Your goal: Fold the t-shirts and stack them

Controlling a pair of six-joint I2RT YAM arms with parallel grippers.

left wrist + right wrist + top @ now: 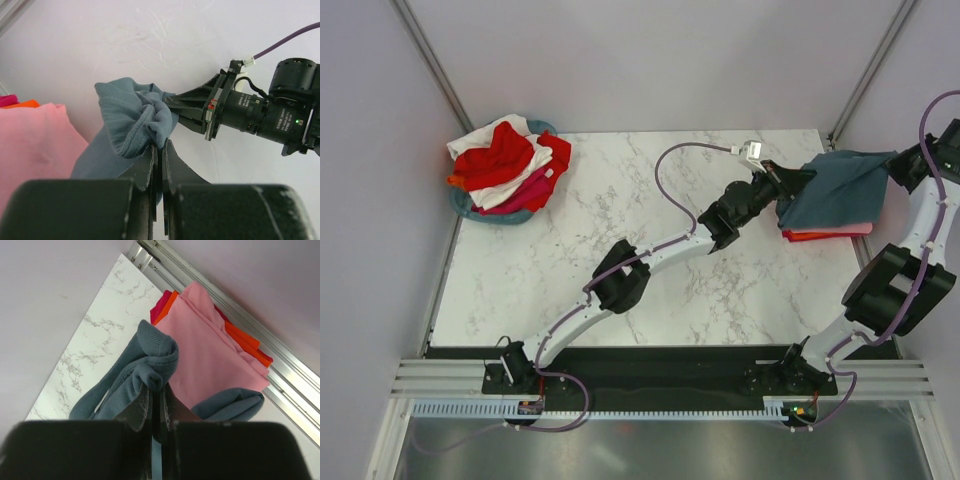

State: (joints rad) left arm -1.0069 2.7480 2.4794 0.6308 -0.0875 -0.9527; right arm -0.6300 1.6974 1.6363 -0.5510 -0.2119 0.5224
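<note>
Left gripper (pixel 159 150) is pinched tight on a bunched edge of the slate blue-grey t-shirt (pixel 840 185). Right gripper (pixel 156 392) is clamped just as tight on another bunch of it. The shirt hangs between them above the folded stack at the right of the marble table (pixel 620 230), with the pink t-shirt (pixel 215 355) on top and the orange-red t-shirt (pixel 245 337) beneath. The danger, as I judge it: both grips are on wads, not flat hems, so a release may land the shirt crumpled or skewed, and trailing cloth could drag the pink layer askew. Far left, the teal basket (pixel 463 203) holds a heap of red and white t-shirts (pixel 505 160).
</note>
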